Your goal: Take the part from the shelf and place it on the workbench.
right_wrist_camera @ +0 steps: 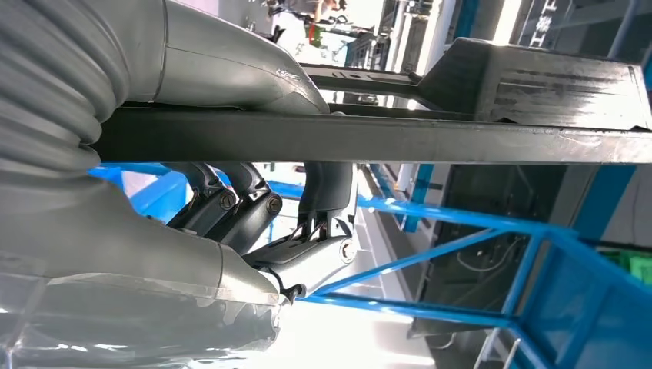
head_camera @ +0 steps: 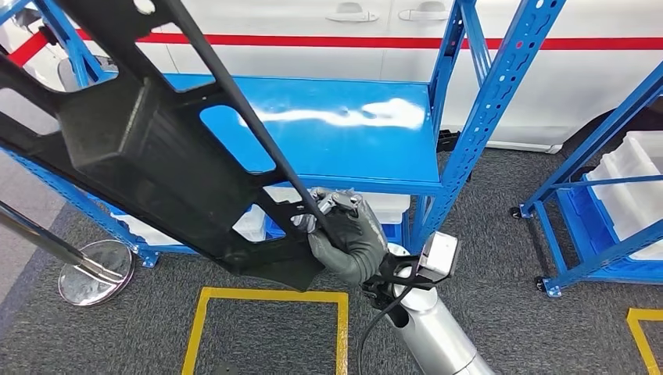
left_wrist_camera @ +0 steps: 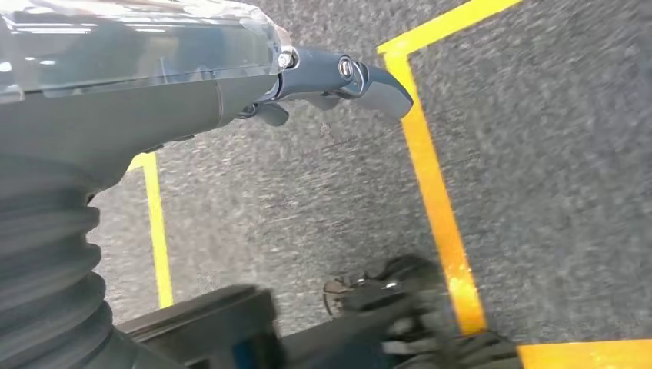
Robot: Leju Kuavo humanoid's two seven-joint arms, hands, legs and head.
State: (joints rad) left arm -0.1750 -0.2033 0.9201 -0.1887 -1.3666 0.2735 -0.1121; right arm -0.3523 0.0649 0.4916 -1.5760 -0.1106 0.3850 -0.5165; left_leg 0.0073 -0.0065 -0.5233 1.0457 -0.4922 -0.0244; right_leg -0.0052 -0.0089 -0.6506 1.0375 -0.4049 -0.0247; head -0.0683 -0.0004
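A large black plastic part [head_camera: 141,148], a flat frame with cut-outs and a boxy block, hangs tilted in front of the blue shelf [head_camera: 336,125] in the head view. My right hand [head_camera: 348,234] grips a thin bar at the part's lower edge, fingers wrapped around it. The right wrist view has the same bar of the part [right_wrist_camera: 384,138] running across my right hand [right_wrist_camera: 254,207], thumb on one side and fingers on the other. My left hand [left_wrist_camera: 231,84] hangs over the grey carpet with nothing in it, fingers loosely apart.
The shelf's blue top board is bare, with white bins [head_camera: 383,205] on its lower level. A second blue rack [head_camera: 625,187] with white bins stands at the right. Yellow floor tape [head_camera: 266,295] marks a square below. A round metal stand base [head_camera: 94,269] sits at the left.
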